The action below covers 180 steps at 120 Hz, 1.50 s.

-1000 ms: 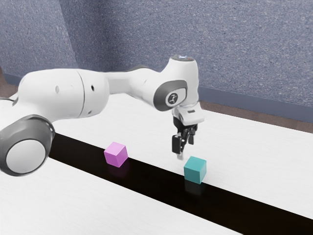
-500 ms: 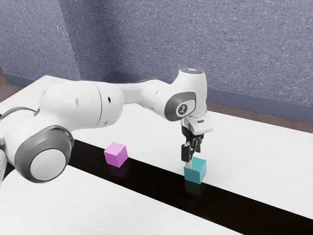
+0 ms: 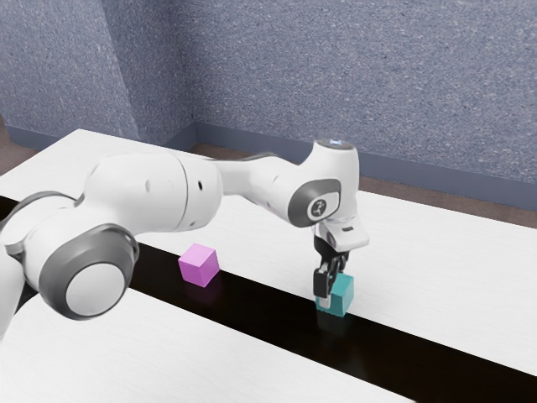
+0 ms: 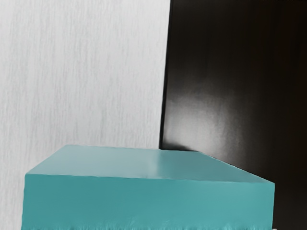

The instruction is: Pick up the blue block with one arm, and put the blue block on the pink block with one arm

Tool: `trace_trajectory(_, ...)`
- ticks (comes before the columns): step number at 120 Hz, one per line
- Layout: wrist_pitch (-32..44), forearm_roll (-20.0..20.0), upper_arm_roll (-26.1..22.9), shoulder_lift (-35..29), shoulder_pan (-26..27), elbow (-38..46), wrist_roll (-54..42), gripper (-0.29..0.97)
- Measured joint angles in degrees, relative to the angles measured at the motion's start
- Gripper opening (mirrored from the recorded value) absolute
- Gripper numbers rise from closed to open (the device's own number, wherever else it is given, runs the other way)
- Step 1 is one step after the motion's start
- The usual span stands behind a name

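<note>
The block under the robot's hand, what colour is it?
The block is teal, a blue-green. The wrist view shows it best.

Single arm in a low forward reach, end effector (image 3: 325, 288) pointing straight down.
The arm (image 3: 168, 197) enters from the exterior view's left and extends toward its right; the wrist (image 3: 323, 197) stands upright directly above the end effector.

Glossy black strip (image 3: 252, 311), slightly shiny blue block (image 3: 342, 298), faintly grained white tabletop (image 3: 436, 252)
</note>
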<state>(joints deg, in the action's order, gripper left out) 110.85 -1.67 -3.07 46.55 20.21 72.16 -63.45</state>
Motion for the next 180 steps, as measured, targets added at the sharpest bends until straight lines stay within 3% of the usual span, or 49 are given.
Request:
trace_trajectory(18,0.05,0.25,0.05,-0.86,0.30,0.26,0.50,0.37)
trace_trajectory(31,0.09,0.45,0.10,-4.05,0.33,2.43,0.80,0.36)
trace_trajectory(55,0.03,0.72,0.24,-16.56,-2.45,13.40,0.97,0.36)
trace_trajectory(76,-0.47,0.82,0.25,-26.75,-8.91,21.80,-0.41,0.36)
trace_trajectory(103,-2.29,2.52,0.26,-29.72,-18.05,23.51,-4.86,0.37)
trace_trajectory(140,-2.88,7.28,0.25,-34.95,-22.43,32.83,-12.93,0.37)
trace_trajectory(180,-0.28,5.17,0.24,-30.79,-24.50,31.06,-22.37,0.37)
